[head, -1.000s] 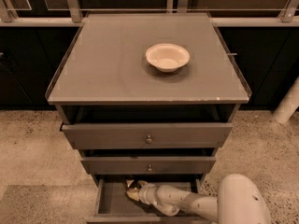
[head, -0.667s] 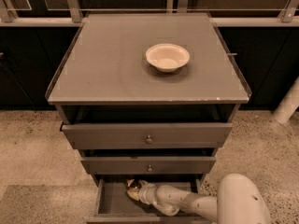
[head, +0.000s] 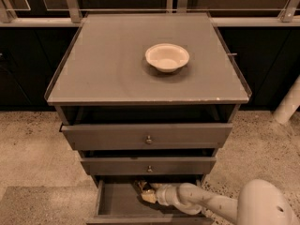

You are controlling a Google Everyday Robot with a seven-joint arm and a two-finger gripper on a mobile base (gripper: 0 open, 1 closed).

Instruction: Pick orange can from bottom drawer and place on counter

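Observation:
The bottom drawer (head: 117, 201) stands pulled open at the foot of the cabinet. The orange can (head: 141, 187) shows as a small brownish-gold shape at the back middle of the drawer, partly under the drawer above. My gripper (head: 149, 195) reaches in from the right on its white arm and is right against the can. Its tip partly hides the can. The counter (head: 103, 64) is the flat grey top of the cabinet.
A cream-white bowl (head: 167, 56) sits right of centre on the counter. The two upper drawers (head: 147, 136) with small knobs are slightly ajar above the bottom one. My white arm (head: 211, 204) crosses the drawer's right side. A speckled floor surrounds the cabinet.

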